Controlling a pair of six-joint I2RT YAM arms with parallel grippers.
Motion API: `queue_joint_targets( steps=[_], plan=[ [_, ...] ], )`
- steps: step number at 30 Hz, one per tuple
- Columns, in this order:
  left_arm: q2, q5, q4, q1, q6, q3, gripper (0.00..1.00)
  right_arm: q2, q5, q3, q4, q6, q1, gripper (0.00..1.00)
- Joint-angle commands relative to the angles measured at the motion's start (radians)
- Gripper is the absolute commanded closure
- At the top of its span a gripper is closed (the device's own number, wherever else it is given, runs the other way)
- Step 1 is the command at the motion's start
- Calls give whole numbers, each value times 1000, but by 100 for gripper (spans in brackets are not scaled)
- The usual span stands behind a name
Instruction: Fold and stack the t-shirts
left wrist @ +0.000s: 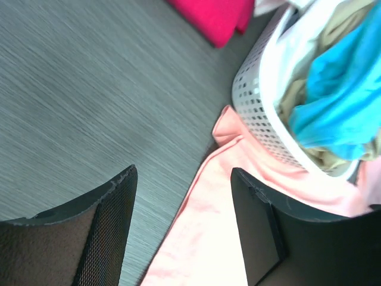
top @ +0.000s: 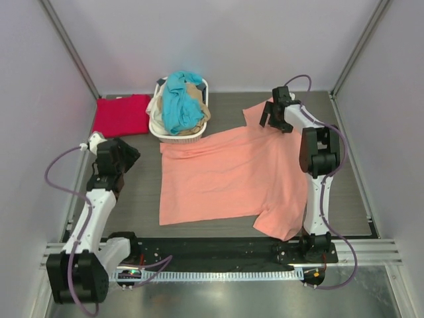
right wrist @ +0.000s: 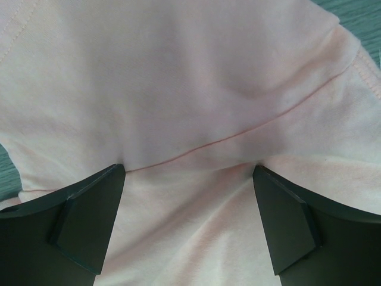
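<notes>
A salmon-pink t-shirt (top: pixel 225 179) lies spread flat in the middle of the table. My right gripper (top: pixel 273 116) stands open over its far right sleeve, and in the right wrist view the gripper (right wrist: pixel 189 173) has both tips down on the pink cloth (right wrist: pixel 190 89) on either side of a seam. My left gripper (top: pixel 132 158) hovers open left of the shirt. Through the left wrist view, the gripper (left wrist: pixel 184 179) frames the shirt's left edge (left wrist: pixel 202 238) with nothing held. A crimson red t-shirt (top: pixel 121 114) lies folded at the far left. Teal (top: pixel 180 99) and beige (top: pixel 199 109) t-shirts sit in the basket.
The white oval laundry basket (top: pixel 173 136) stands at the back centre, its front wall resting on the pink shirt's far edge. In the left wrist view the basket (left wrist: pixel 262 113) is close to the right finger. Grey walls enclose the table on three sides.
</notes>
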Motion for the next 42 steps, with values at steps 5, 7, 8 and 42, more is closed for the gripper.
queue_joint_targets(
  steps=[5, 7, 8, 42],
  plan=[
    [-92, 13, -42, -73, -46, -113, 37, -181, 83, -74, -21, 3, -4, 3],
    [-105, 26, -65, -102, -48, -142, 37, -241, 119, -135, -19, 23, -4, 2],
    [-112, 40, -72, -116, -52, -155, 38, -314, 146, -162, -18, 41, -5, 2],
    [-341, -20, -343, -698, -393, -419, 48, -1413, -85, -1203, -88, 465, 16, 0]
  ],
)
